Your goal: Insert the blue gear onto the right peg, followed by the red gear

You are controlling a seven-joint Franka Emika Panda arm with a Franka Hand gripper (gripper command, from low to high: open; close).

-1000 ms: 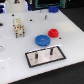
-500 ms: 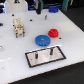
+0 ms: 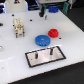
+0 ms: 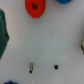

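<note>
Little on show, and blurred. At eleven o'clock of the exterior view, white casing [image 3: 17,4] with dark patches, smooth and rounded. At nine o'clock of the wrist view, a dark teal-grey curved part [image 4: 3,30], matte and unmarked. At three o'clock, a thin dark sliver [image 4: 82,48]. Cables, screws, lettering: impossible to make out.

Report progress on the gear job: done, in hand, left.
Done: nothing. The blue gear and red gear both lie on the table, off the grey plate. In hand: nothing visibly held; the gripper is in view. Left: seat the blue gear on the right peg, then the red one.
</note>
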